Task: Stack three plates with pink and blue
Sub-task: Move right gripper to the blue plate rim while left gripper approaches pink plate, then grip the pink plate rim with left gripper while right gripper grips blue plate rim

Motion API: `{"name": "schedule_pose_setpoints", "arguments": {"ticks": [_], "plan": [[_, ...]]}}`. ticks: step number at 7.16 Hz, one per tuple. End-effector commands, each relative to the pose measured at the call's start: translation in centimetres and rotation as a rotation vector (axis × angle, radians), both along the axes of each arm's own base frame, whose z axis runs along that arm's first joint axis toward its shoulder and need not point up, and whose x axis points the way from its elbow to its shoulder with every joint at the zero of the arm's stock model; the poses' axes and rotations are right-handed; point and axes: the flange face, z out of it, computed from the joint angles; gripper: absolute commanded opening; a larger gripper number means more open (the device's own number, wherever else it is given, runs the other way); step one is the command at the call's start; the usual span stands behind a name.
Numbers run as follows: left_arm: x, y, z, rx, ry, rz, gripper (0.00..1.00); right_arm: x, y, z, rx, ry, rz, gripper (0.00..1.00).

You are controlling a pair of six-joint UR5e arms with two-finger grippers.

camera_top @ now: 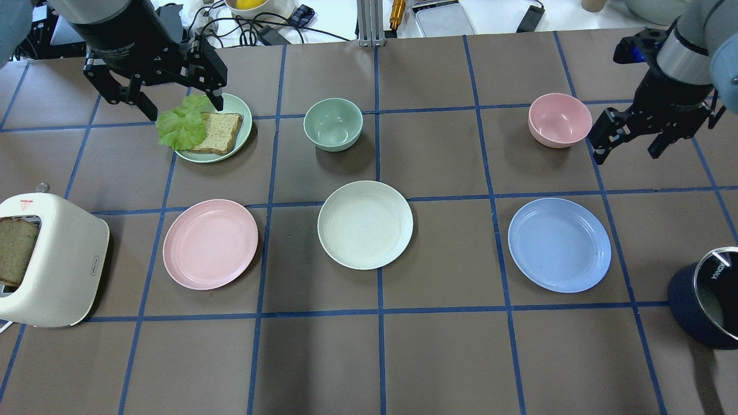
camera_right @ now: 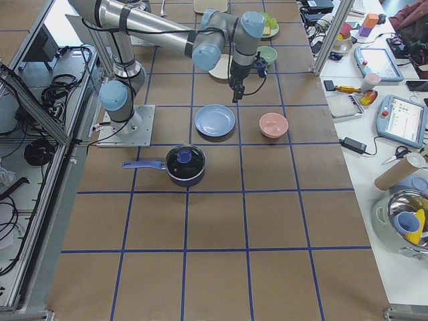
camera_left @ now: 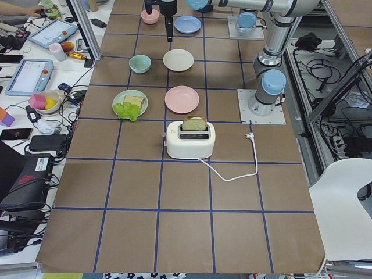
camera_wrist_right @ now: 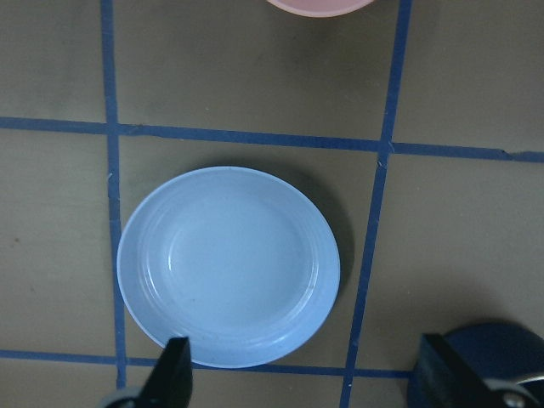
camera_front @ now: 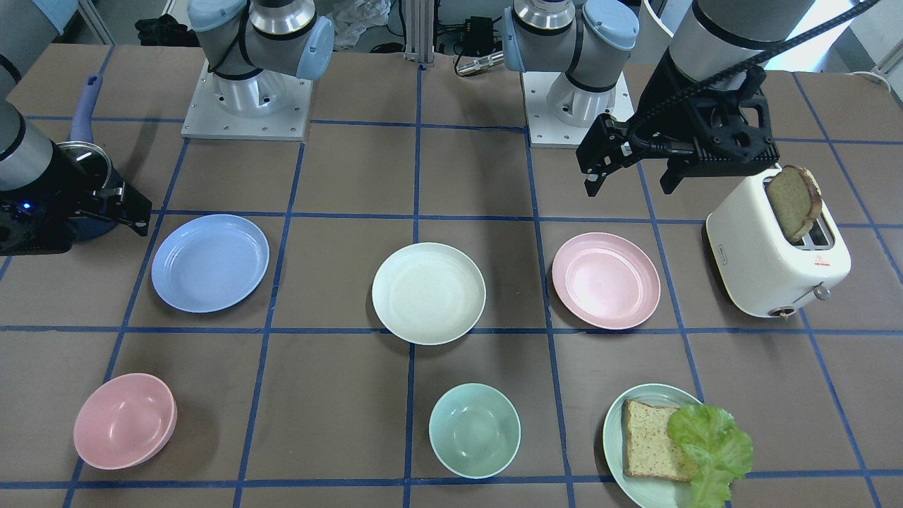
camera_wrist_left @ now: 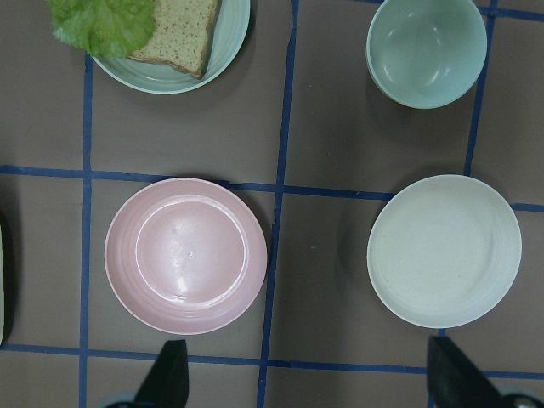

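Observation:
Three plates lie apart in a row on the brown table. The cream-white plate (camera_top: 365, 225) is in the middle, the pink plate (camera_top: 210, 244) to its left and the blue plate (camera_top: 559, 244) to its right. My left gripper (camera_top: 181, 106) is open and empty, high above the table; its wrist view shows the pink plate (camera_wrist_left: 185, 255) and the cream-white plate (camera_wrist_left: 444, 251) below it. My right gripper (camera_top: 627, 153) is open and empty, and hangs high over the blue plate (camera_wrist_right: 228, 265).
A white toaster (camera_top: 52, 259) holding a bread slice stands at the left edge. A pale green plate (camera_top: 239, 118) with bread and lettuce, a green bowl (camera_top: 333, 124) and a pink bowl (camera_top: 559, 119) sit in the far row. A dark pot (camera_top: 706, 297) stands at the right edge.

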Motion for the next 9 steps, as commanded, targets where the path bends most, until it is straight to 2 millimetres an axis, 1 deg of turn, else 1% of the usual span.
{"name": "schedule_pose_setpoints", "arguments": {"ticks": [1,2,3,4,5,6,7,8,9], "plan": [[0.0,0.5,-4.0,0.082,0.002,0.003,1.00,-1.4,2.0,-5.6,0.009,0.049,-0.003,0.95],[-0.1,1.5,-6.9,0.132,0.004,0.000,1.00,-2.1,3.0,-7.6,0.009,0.054,0.077,1.00],[-0.1,1.8,-11.3,0.183,0.003,0.002,1.00,-2.7,3.9,-9.2,0.008,0.051,0.089,1.00],[0.1,2.4,-15.7,0.177,-0.019,0.009,1.00,-3.0,5.2,-11.2,0.040,0.025,0.088,0.98],[0.4,3.2,-19.3,0.145,-0.033,0.013,1.00,-3.2,5.8,-12.4,0.027,0.030,0.102,0.97],[0.4,5.0,-23.1,0.148,-0.035,0.013,1.00,-2.9,6.4,-13.2,0.036,0.024,0.104,0.97],[0.9,6.3,-26.5,0.128,-0.040,0.034,1.00,-2.8,6.6,-13.6,0.041,0.018,0.105,0.96],[1.2,6.5,-28.3,0.089,-0.058,0.040,1.00,-2.9,6.3,-14.2,0.047,0.013,0.104,0.91],[1.2,6.4,-29.6,0.095,-0.056,0.045,0.95,-3.2,5.6,-15.1,0.026,0.017,0.097,0.91]]}}
